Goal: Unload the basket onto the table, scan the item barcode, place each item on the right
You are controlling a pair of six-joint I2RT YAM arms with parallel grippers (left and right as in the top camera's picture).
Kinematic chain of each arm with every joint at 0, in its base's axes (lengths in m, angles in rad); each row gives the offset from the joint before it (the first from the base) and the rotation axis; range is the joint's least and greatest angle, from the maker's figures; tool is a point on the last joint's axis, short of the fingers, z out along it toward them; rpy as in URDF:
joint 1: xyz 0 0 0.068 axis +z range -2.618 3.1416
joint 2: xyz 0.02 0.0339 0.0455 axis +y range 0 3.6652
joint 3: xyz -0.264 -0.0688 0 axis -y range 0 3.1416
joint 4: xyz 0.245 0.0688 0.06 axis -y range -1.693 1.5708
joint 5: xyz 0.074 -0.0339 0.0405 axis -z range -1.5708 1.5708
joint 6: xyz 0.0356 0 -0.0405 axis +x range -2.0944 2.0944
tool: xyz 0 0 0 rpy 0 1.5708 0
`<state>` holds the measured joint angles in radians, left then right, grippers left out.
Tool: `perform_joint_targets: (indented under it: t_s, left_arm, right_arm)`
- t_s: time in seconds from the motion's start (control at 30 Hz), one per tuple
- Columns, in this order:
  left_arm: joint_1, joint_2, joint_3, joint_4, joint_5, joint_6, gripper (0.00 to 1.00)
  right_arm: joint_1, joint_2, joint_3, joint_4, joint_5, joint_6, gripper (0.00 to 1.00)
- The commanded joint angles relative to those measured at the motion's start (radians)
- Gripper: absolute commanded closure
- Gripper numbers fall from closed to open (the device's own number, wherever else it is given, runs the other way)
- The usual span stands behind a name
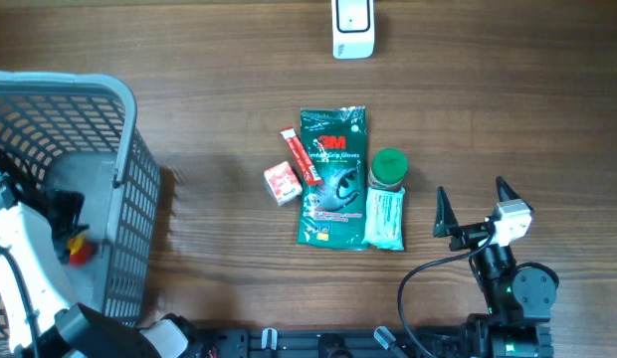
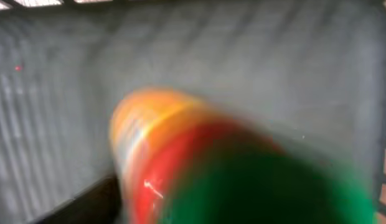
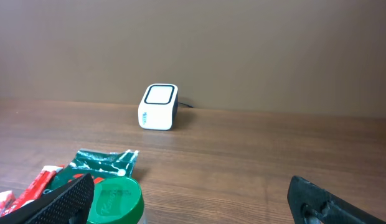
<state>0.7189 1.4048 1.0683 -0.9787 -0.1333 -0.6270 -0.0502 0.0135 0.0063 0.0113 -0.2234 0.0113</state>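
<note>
In the basket (image 1: 129, 129), the orange-red item (image 1: 79, 250) sits right against the left gripper (image 1: 69, 225); whether it is clamped I cannot tell. The right gripper (image 1: 472, 193) gapes apart beside the jar (image 1: 389, 167).

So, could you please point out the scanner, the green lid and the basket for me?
Scanner (image 1: 352, 27): overhead view, middle of its white top.
Green lid (image 1: 389, 165): overhead view, centre of the lid.
Basket (image 1: 139, 209): overhead view, its right mesh wall.
</note>
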Motion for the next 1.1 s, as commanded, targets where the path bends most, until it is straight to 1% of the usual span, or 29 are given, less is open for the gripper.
perform_joint_targets:
  t_s: [0.0,0.07,0.13,0.23,0.4,0.57,0.67,0.7,0.73,0.77,0.8,0.83,0.87,0.93,1.0,1.07]
  left_arm:
    - [0.003,0.005,-0.013,-0.008,0.01,0.003,0.52]
    - [0.003,-0.002,-0.01,-0.008,0.01,0.003,0.56]
    - [0.003,-0.014,0.003,-0.015,0.01,0.003,0.63]
    - [0.003,-0.047,0.068,-0.058,0.011,0.003,0.65]
    - [0.003,-0.12,0.162,-0.108,0.042,0.003,0.65]
    - [0.003,-0.222,0.225,-0.106,0.161,0.003,0.65]
    - [0.003,-0.274,0.249,-0.106,0.182,0.003,0.64]
    - [0.003,-0.301,0.25,-0.097,0.181,0.013,0.62]
    - [0.003,-0.313,0.25,-0.095,0.167,0.018,0.55]
    - [0.003,-0.316,0.25,-0.097,0.142,0.018,0.44]
    - [0.003,-0.314,0.25,-0.1,0.114,0.018,0.28]
    - [0.003,-0.309,0.249,-0.103,0.09,0.018,0.05]
    - [0.003,-0.297,0.245,-0.108,0.038,0.018,0.0]
    - [0.003,-0.262,0.228,-0.114,-0.069,0.018,0.0]
    - [0.011,-0.219,0.207,-0.11,-0.105,0.013,0.0]
    - [0.025,-0.17,0.199,-0.101,-0.108,0.01,0.0]
  right_arm:
    - [0.006,-0.004,-0.001,0.003,0.013,0.015,0.0]
    - [0.006,-0.004,-0.001,0.003,0.013,0.015,0.0]
    - [0.006,-0.004,-0.001,0.003,0.013,0.015,0.0]
    - [0.006,-0.004,-0.001,0.003,0.013,0.015,0.0]
    - [0.006,-0.004,-0.001,0.003,0.013,0.015,0.0]
    - [0.006,-0.004,-0.001,0.003,0.013,0.015,0.0]
    - [0.006,-0.004,-0.001,0.003,0.013,0.015,0.01]
    - [0.006,-0.004,-0.001,0.003,0.013,0.015,0.0]
    - [0.006,-0.004,-0.001,0.003,0.013,0.015,0.0]
    - [0.006,-0.004,-0.001,0.003,0.013,0.015,0.0]
    - [0.006,-0.004,-0.001,0.003,0.013,0.015,0.0]
    - [0.006,-0.004,-0.001,0.003,0.013,0.015,0.01]
    - [0.006,-0.004,-0.001,0.003,0.013,0.015,0.0]
    - [0.006,-0.004,-0.001,0.003,0.013,0.015,0.0]
    - [0.006,-0.004,-0.001,0.003,0.013,0.015,0.0]
    - [0.006,-0.004,-0.001,0.003,0.013,0.015,0.0]
